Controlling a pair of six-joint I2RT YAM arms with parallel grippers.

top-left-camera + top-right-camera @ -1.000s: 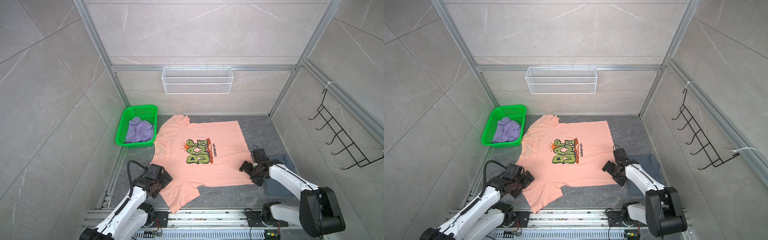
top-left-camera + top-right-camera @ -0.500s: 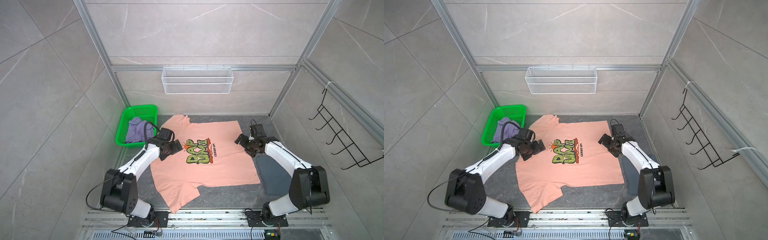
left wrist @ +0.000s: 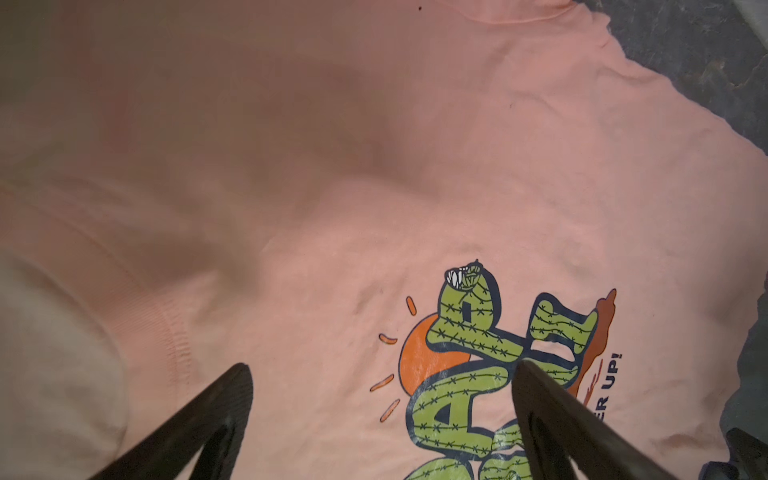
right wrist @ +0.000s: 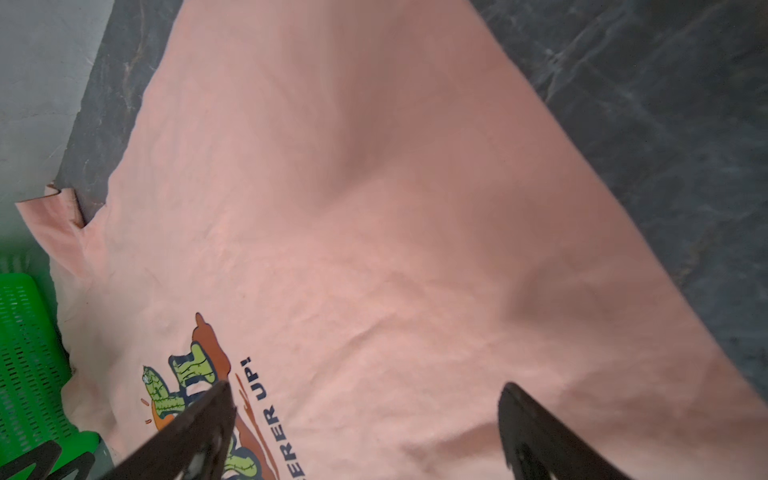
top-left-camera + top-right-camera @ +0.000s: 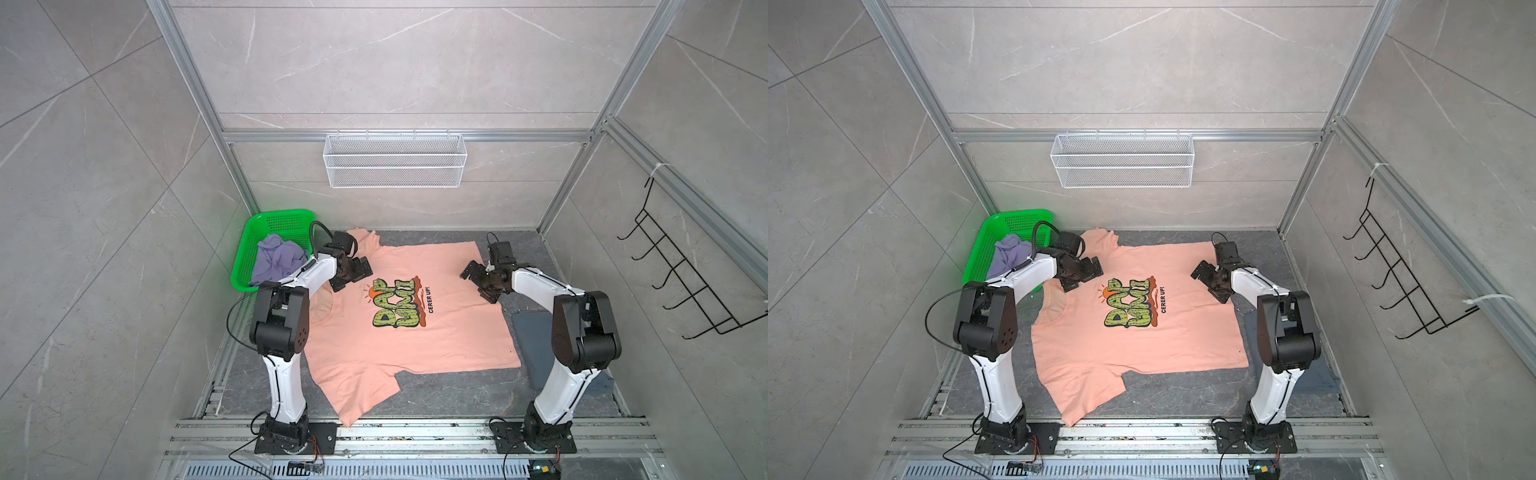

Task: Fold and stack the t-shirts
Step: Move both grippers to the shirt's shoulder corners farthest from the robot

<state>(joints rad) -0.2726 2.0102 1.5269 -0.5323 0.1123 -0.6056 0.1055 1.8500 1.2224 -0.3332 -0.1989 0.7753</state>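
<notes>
Spread t-shirt central, basket to its left holding another t-shirt, third t-shirt apparently right.

In both top views the right arm hid much of the blue-grey t-shirt, and the left arm covered part of the peach t-shirt at its collar. The wrist views' edges cut off the left fingers and the right fingers.

A peach-pink t-shirt lies spread print-up on the dark table. The left gripper, near its collar, and the right gripper, near its hem, are over it, jaws wide.
</notes>
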